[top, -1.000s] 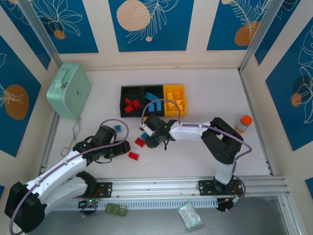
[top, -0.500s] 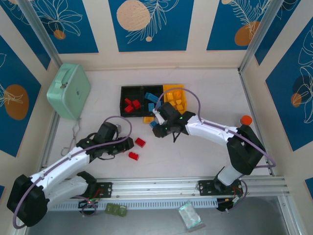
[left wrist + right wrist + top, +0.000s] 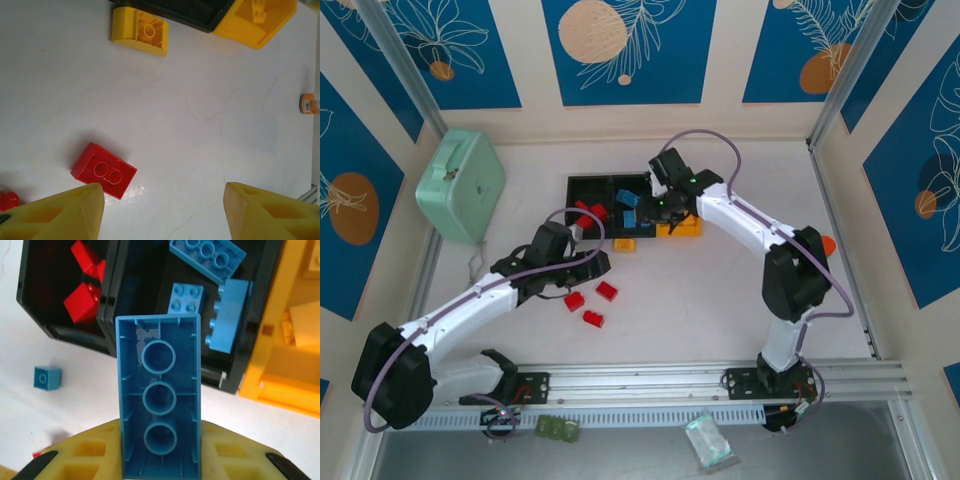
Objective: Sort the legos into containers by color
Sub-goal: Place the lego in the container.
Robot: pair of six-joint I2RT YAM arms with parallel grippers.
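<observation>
Blue lego (image 3: 159, 395) in right gripper (image 3: 159, 452): wrist view reveals 3 underside tubes.

top ext: overhead, wide | L/R wrists: close, down | all share containers (image 3: 114, 270)

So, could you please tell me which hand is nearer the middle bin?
Right. The right hand is right at the middle bin, gripping a blue brick; the left hand is open, short of it, beside a loose red brick.
</observation>
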